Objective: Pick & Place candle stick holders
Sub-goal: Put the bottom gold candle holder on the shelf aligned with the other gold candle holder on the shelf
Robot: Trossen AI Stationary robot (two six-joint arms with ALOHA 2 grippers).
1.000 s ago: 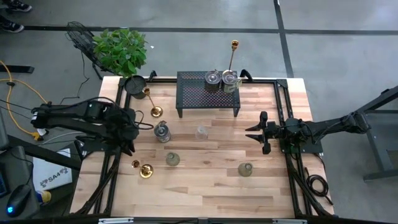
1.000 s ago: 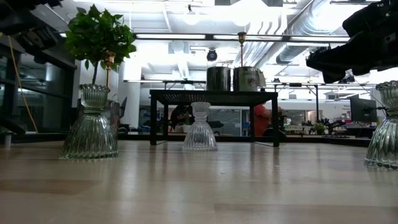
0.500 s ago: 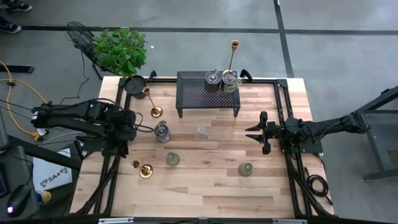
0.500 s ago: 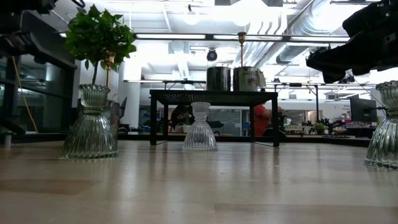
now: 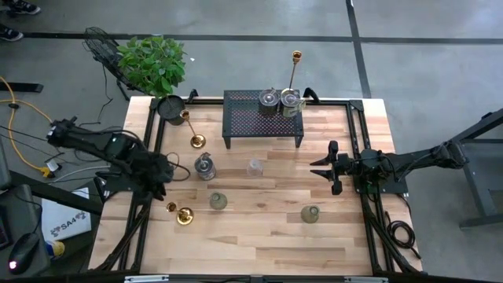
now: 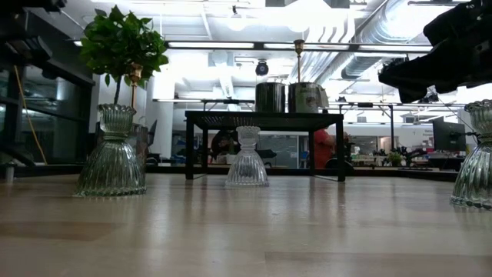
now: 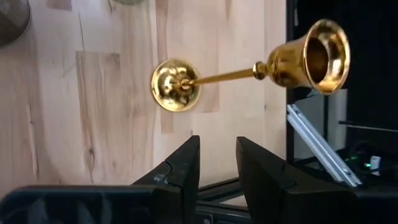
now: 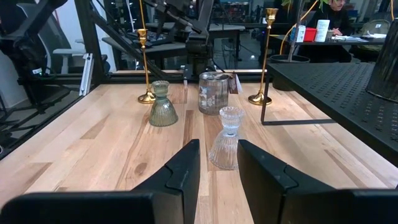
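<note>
- We take the black mesh metal rack (image 5: 262, 115) at the far edge of the wooden table (image 5: 259, 236) as our landmark.
- On its top stand two squat silvery cups (image 5: 269, 99) (image 5: 290, 98), side by side toward the right end; behind them on the rack rises a slim gold-brass candlestick (image 5: 293, 72).
- Just off its left front leg stands a second brass candlestick (image 5: 193, 132).
- In front of the rack, nearest, is a clear ribbed glass holder (image 5: 254, 167), with a silvery cup (image 5: 204, 166) to its left.
- Farther forward sit two greenish ribbed glass holders (image 5: 218, 201) (image 5: 310, 213).
- A third brass candlestick (image 5: 181, 213) stands well forward-left of the rack.
- Our left gripper (image 7: 217, 157) hangs beside that third candlestick, fingers a narrow gap apart, holding nothing.
- Our right gripper (image 5: 324, 167) waits to the rack's front right, fingers slightly apart and empty.
- A round black plant pot (image 5: 170, 107) sits left of the rack.
</note>
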